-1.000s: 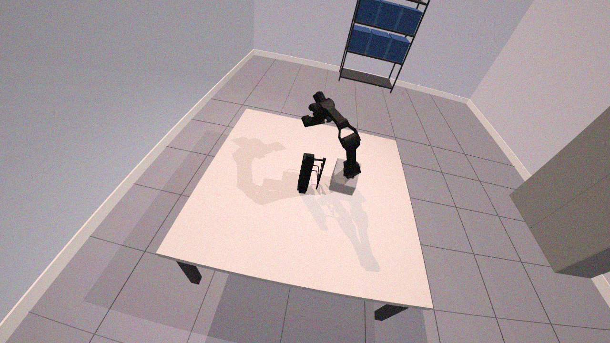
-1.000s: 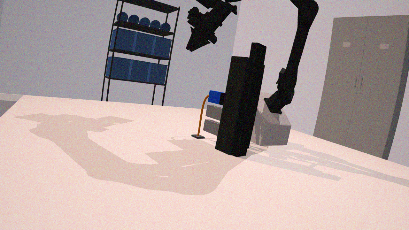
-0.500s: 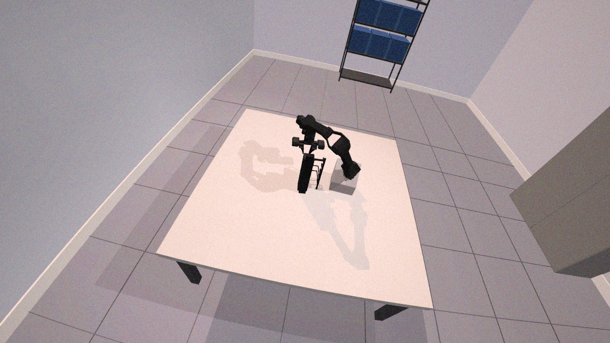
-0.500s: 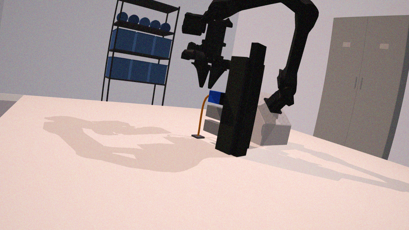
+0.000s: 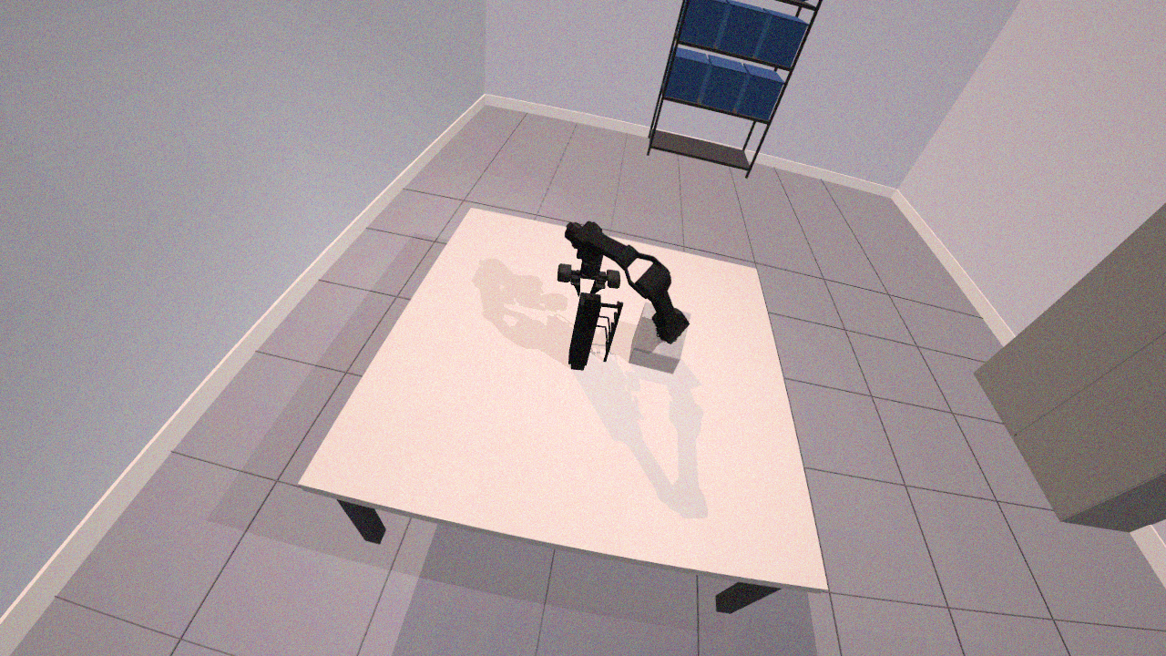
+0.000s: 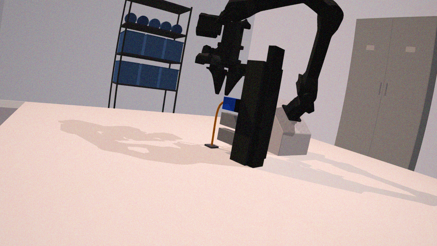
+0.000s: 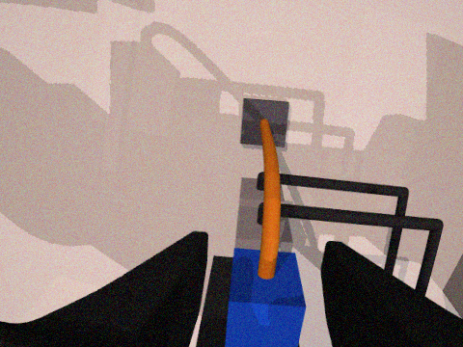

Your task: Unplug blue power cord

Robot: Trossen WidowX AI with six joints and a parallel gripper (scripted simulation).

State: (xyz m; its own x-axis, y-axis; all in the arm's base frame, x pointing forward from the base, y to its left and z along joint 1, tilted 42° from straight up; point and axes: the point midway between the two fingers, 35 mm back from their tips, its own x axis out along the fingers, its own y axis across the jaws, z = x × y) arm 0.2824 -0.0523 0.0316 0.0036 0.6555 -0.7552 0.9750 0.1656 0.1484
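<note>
So: gripper (image 6: 225, 91) poised just above the blue plug (image 6: 229, 103), fingers apart, nothing held.

Top view: arm (image 5: 628, 259) bends over the upright black power strip (image 5: 583, 330) on the table (image 5: 505, 456); plug too small to make out. Exterior view: fingertips (image 6: 218, 88) point down, directly over the plug with a thin gap, not touching. Plug sits plugged into the strip's side, orange cord (image 6: 215, 122) curving down to a small dark pad (image 6: 211, 146) on the table. Wrist view: plug (image 7: 264, 324) lies centred between the two fingers, clear space either side; cord (image 7: 270, 200) runs away from it toward the pad (image 7: 264, 122).
</note>
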